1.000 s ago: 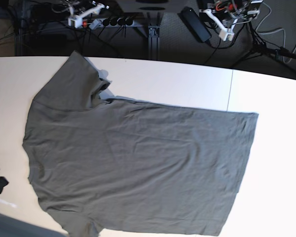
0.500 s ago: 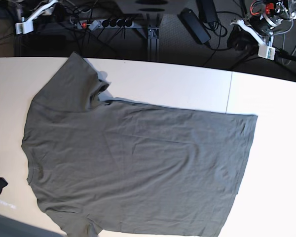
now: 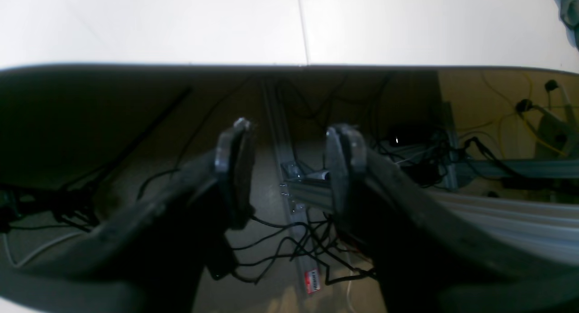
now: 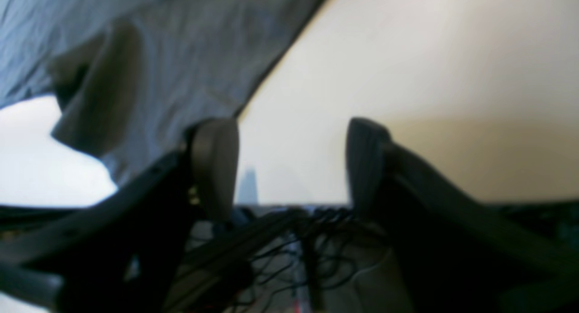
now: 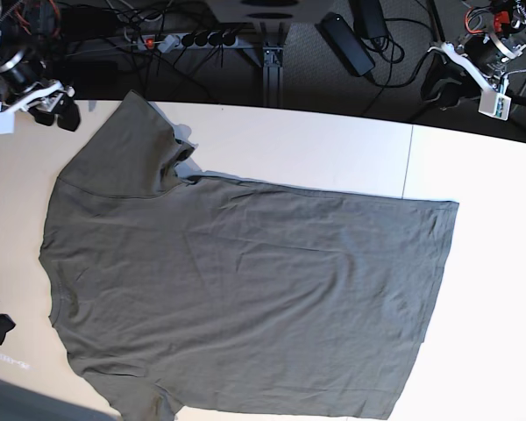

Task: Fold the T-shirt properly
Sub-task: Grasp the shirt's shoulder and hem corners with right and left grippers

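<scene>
- Ahead of the right gripper (image 4: 291, 168) and off to its left lies the T-shirt (image 5: 245, 289), spread flat and unfolded on the white surface (image 5: 333, 149)
- Right gripper: jaws stand well apart with nothing between them; in its wrist view the folded-over sleeve (image 4: 97, 87) sits just past the left fingertip, with the sleeve's slanting edge running away from the gripper
- In the base view this gripper (image 5: 53, 110) hangs at the back edge of the surface, just beside the upper sleeve corner, apart from the cloth as far as can be told
- Left gripper (image 3: 289, 163): jaws also open and holding nothing; its wrist view shows only bare surface edge, cables and frame beneath, no cloth
- In the base view the left gripper (image 5: 451, 88) sits beyond the back edge, well apart from the hem corner, which lies forward of it and inward
- Long axis of the T-shirt, collar to hem, runs crosswise between the two grippers, shoulders toward the right gripper and hem toward the left
- Judged from this, the right arm is the nearer one to cloth; its first grasp would likely be at the sleeve or shoulder, while the left must reach forward over the surface to meet the hem
- No fold is made yet; the collar itself cannot be made out
</scene>
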{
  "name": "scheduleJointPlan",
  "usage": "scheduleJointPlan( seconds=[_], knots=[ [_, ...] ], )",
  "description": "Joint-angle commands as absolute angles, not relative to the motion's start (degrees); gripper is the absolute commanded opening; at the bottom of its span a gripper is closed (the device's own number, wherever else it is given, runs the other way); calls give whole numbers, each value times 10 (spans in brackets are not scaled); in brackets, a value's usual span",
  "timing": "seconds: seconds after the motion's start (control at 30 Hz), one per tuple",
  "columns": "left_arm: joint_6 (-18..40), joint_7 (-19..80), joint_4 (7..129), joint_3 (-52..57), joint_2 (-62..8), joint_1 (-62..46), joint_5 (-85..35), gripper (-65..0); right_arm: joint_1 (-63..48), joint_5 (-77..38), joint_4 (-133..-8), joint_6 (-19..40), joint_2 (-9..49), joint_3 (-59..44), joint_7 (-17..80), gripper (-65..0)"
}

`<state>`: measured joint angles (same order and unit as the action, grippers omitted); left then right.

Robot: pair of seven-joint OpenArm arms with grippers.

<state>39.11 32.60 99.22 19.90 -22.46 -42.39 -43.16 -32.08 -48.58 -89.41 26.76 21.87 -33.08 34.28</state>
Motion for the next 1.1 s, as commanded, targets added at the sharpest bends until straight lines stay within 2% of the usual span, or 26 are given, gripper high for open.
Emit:
scheduleJointPlan(
  seconds=[0.0,0.17,0.37,0.5,0.63,0.77,1.07],
  knots=[
    [400,318,1000,203,-237,-429,-443,-350,-309,-493,-890,283,226,-322,339,-275],
    [400,335,1000,213,-265,-427,-470,-317,-277,-493,-862,284,193,-269,351,-275],
    [400,368,1000,259,-307,-397,-519,-313,-283,-489,-862,284,126,-247,365,-274],
    [400,375,1000,270,-346,-360,-536,-280,-282,-484,-862,284,92,-247,365,-275],
    [400,375,981,265,-376,-295,-536,-279,-282,-478,-863,284,78,-247,364,-275],
    [400,375,889,215,-398,-208,-546,-279,-283,-472,-863,284,76,-247,365,-275],
    [400,385,622,48,-398,8,-547,-279,-283,-460,-863,284,76,-247,365,-275]
  ],
)
